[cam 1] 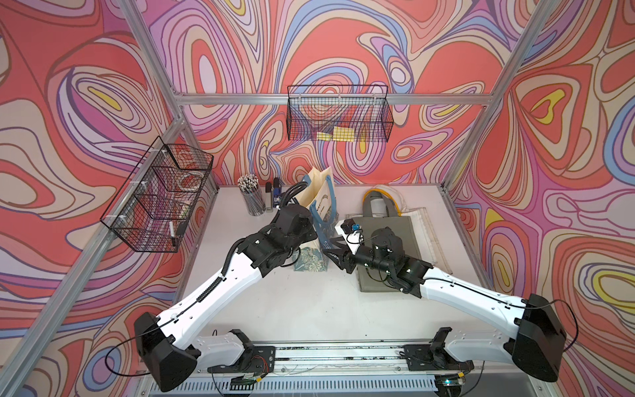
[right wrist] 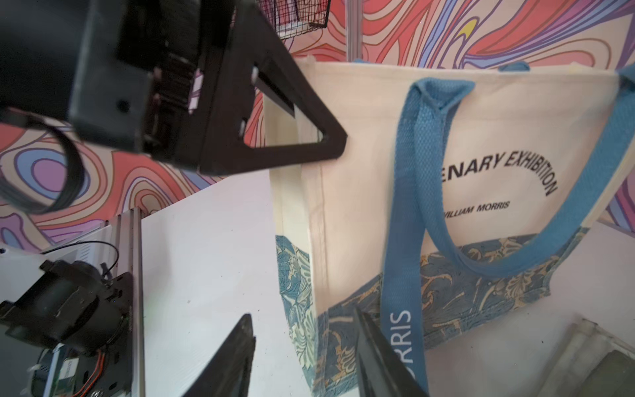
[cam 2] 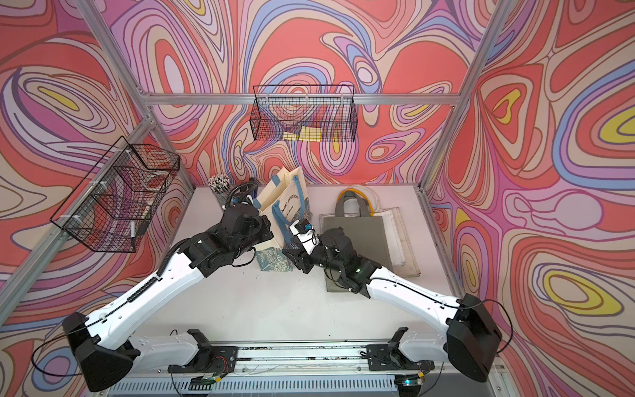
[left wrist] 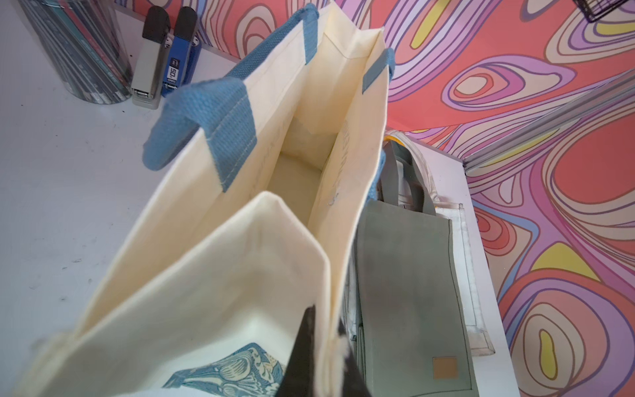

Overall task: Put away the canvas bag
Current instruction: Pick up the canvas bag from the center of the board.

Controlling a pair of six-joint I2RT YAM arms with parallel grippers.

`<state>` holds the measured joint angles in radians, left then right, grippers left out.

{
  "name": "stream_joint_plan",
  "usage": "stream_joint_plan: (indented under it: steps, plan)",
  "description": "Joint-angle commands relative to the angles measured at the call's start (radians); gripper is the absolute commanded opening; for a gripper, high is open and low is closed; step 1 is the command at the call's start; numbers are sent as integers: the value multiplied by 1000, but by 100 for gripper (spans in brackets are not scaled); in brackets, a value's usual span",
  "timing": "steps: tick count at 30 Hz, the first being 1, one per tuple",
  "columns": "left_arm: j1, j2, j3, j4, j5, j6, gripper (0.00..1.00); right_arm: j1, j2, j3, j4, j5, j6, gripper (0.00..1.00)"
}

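The cream canvas bag (cam 1: 321,202) (cam 2: 290,202) with blue handles and a blue floral base stands upright near the back of the table, its mouth open (left wrist: 240,240). My left gripper (cam 1: 311,223) (left wrist: 326,330) is shut on the bag's top rim at the near end, with the cloth pinched between its fingers. My right gripper (cam 1: 331,251) (right wrist: 302,314) is open, raised beside the bag's near corner (right wrist: 360,172). That corner lies between its fingers, and one finger sits by a hanging blue handle.
A grey tote (cam 1: 405,223) lies flat to the right, on a clear bag with yellow handles (cam 1: 422,220), partly under my right arm. A pencil cup (cam 1: 252,199) and staplers (cam 1: 273,196) stand at the back left. Wire baskets (cam 1: 338,117) (cam 1: 161,199) hang on the walls.
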<state>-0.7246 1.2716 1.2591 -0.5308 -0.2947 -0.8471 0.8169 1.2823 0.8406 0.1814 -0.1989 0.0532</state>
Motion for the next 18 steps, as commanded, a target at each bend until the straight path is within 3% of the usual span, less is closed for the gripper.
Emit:
stream_joint_plan:
  steps: [1,6,10,14,18]
  plan:
    - [-24,20,35,2,-13,-56,0,2,42,-54,151,72,-7,50]
    - [-40,46,64,-3,-12,-65,0,2,142,-12,191,33,1,48]
    - [-48,52,94,-3,-14,-45,0,2,206,20,170,179,46,37]
    - [-49,52,117,-10,-12,-32,0,4,233,9,226,217,62,30]
    - [-50,58,122,-2,16,-34,0,3,264,32,225,242,79,8]
